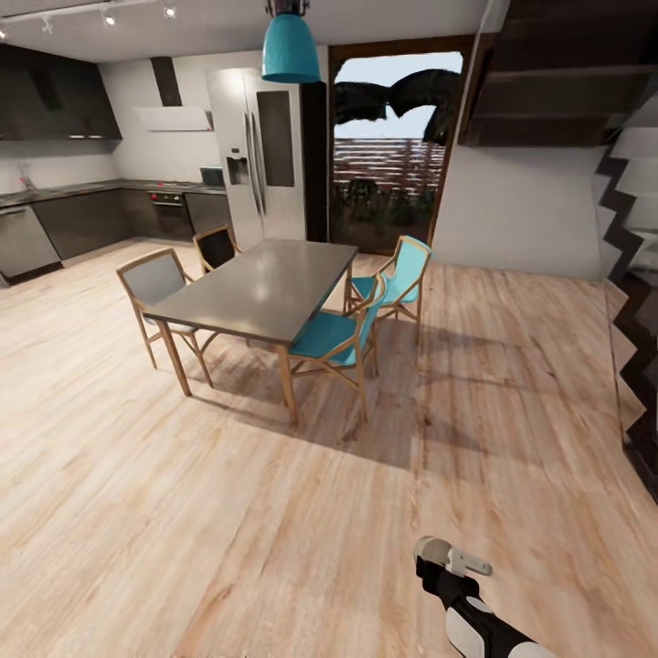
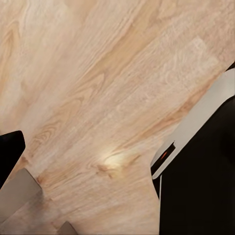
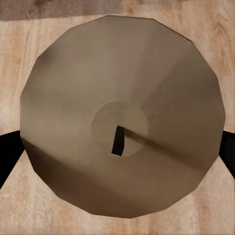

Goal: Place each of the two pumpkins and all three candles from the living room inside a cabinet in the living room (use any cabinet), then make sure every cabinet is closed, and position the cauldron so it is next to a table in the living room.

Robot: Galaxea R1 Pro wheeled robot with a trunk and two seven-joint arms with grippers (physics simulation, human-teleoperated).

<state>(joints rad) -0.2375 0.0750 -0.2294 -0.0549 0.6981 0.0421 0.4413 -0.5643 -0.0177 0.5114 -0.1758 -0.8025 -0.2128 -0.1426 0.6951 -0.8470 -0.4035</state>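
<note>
I am in transit with one candle (image 3: 122, 117) held in the right gripper (image 3: 117, 147): in the right wrist view its beige top face with the short dark wick sits square between the two dark fingers (image 3: 7, 152), which press against its sides, wooden floor (image 3: 215, 39) beneath it. I judge this candle is on its way to the cabinet, so that stowing step is only half done; how many of the other candles and pumpkins are already put away I cannot tell from here, nor whether the cauldron has been moved.

In the head view I face the dining table (image 1: 260, 288) with its chairs (image 1: 338, 334), the fridge (image 1: 256, 151) and kitchen units (image 1: 82, 219) behind. The left gripper (image 2: 44, 205) hangs over bare floor with nothing between its fingers, though I cannot tell how wide they stand.
</note>
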